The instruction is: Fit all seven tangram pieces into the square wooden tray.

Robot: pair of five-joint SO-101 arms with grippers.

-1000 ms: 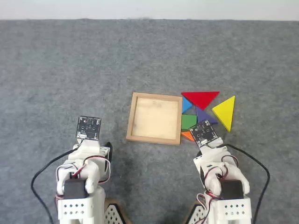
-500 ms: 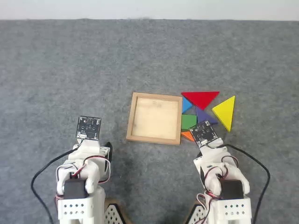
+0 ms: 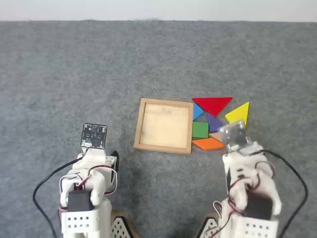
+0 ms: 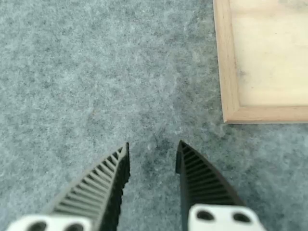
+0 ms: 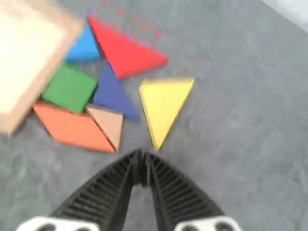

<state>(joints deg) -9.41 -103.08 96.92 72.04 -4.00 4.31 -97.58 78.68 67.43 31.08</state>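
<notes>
Wooden tray (image 3: 139,124) is sitting at the centre of the high view on grey carpet (image 3: 74,64), its pale floor showing. All seven pieces are lying just right of it in a tight cluster. Red triangle (image 3: 212,104) is lying uppermost and yellow triangle (image 3: 238,115) at the far right. Blue triangle (image 3: 197,112) and green square (image 3: 200,130) are lying against the tray's right rim, with purple triangle (image 3: 214,122) beside them. Orange parallelogram (image 3: 208,144) is lying lowest, and tan triangle (image 3: 216,136) is touching it. Right gripper (image 5: 143,161) is hovering with jaws pressed together, tip just short of the yellow triangle's point and near the tan triangle. Left gripper (image 4: 153,147) is hanging at lower left, jaws spread over carpet, with the tray's near corner lying just beyond them, apart.
</notes>
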